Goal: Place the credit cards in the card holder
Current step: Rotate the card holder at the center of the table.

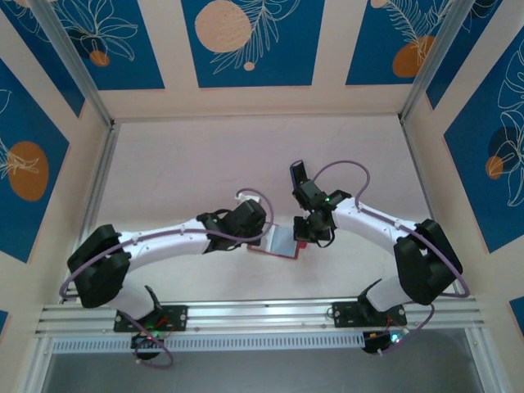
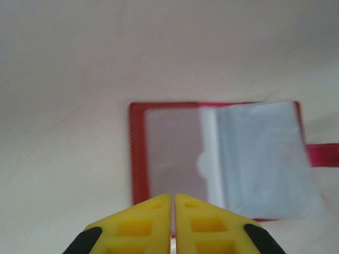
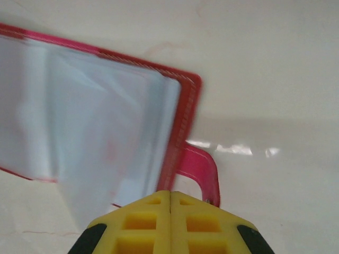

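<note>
Lying opened flat on the pale table [image 1: 205,164], the red card holder [image 1: 280,241] sits near the front edge, directly between the two arms' tips. Left gripper [image 1: 260,236] is just beside its left edge; in the left wrist view its yellow fingers [image 2: 143,222] are closed to a thin slit with no object seen between them, pointing at the holder's red border and grey clear pockets [image 2: 254,153]. Right gripper [image 1: 305,233] is at the holder's right edge, fingers pressed fully together, gripping nothing visible, close over the snap tab [image 3: 201,169]; contact cannot be determined. A metal rail [image 1: 262,315] crosses in front of both bases.
</note>
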